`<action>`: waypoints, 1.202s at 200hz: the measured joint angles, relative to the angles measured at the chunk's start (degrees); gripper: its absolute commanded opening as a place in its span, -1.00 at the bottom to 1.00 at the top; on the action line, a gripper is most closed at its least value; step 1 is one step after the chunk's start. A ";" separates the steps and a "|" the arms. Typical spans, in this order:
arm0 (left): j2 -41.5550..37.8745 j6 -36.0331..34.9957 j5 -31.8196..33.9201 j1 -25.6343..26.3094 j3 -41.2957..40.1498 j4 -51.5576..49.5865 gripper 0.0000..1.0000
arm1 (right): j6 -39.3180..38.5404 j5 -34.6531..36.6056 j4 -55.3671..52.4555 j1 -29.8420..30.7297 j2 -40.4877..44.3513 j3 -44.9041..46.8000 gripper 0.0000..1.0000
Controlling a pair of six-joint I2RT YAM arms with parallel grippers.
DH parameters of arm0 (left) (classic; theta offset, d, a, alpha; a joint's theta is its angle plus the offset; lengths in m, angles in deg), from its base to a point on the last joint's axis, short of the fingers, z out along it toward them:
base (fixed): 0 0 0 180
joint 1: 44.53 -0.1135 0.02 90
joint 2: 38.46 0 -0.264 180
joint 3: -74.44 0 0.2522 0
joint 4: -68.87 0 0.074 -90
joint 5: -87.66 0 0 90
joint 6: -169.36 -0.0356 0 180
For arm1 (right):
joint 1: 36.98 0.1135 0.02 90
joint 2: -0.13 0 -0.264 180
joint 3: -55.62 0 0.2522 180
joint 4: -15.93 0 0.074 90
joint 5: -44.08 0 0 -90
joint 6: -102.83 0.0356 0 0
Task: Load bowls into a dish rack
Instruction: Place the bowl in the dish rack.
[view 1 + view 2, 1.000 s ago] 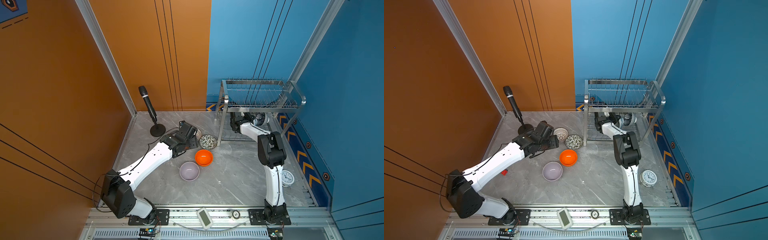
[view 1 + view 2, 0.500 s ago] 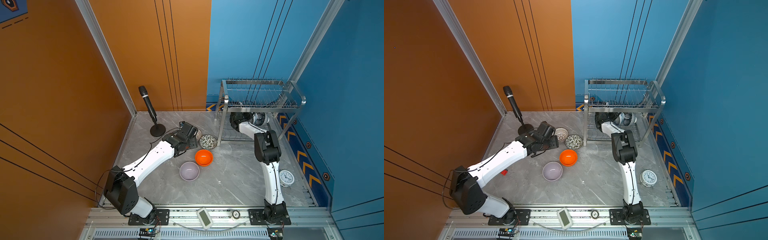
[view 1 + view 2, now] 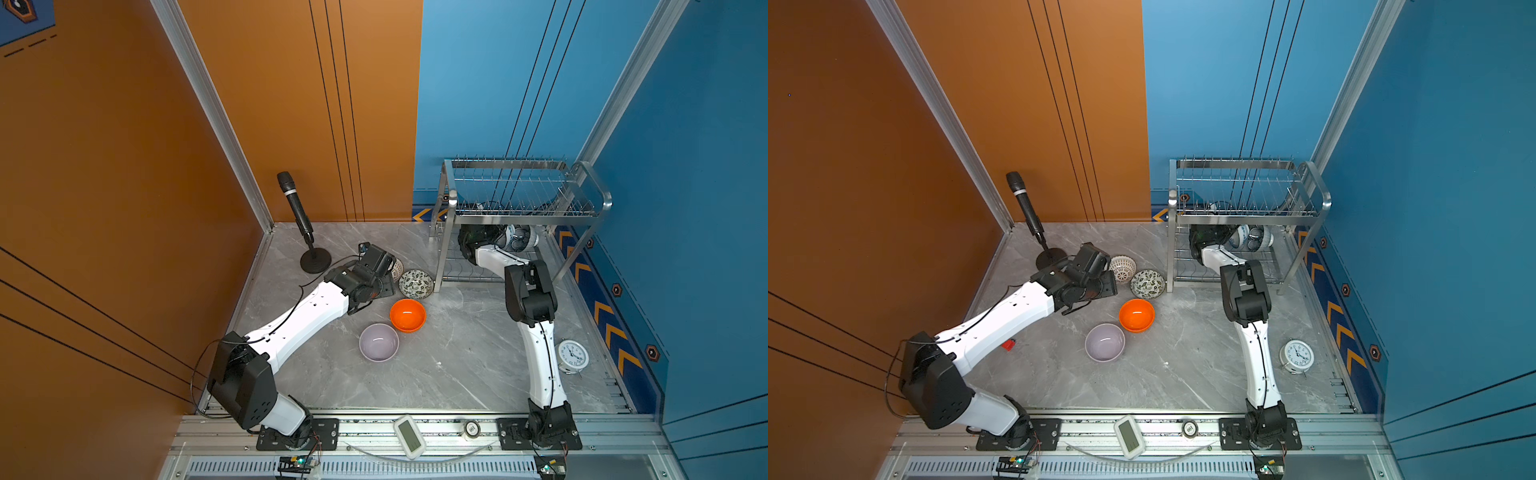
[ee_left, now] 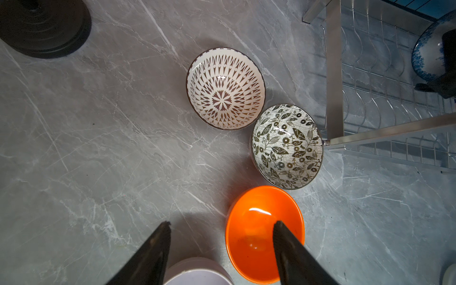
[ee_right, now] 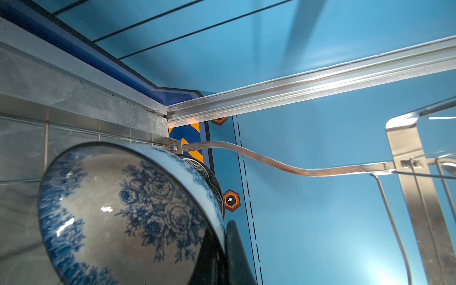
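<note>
Right hand [image 5: 220, 249] clamps floral bowl [image 5: 128, 209] tilted inside dish rack [image 3: 523, 215].

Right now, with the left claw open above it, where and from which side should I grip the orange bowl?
Pinch the rim wall of the orange bowl from straight above, on the open side between the lilac bowl and the leaf-patterned bowl. It sits upright, mouth up, likely too wide to span; the left claw straddles that stretch, one finger over the inside, one over bare table.
</note>
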 measured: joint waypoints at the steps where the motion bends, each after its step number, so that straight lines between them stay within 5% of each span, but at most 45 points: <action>1: 0.02 0.00 0.00 0.00 0.00 0.02 0.35 | -0.02 0.00 0.00 -0.02 0.02 0.00 -1.00; 240: 4.68 -1.11 -1.60 -0.50 0.87 0.02 0.34 | -1.31 0.42 2.71 -2.56 -1.57 0.00 -1.00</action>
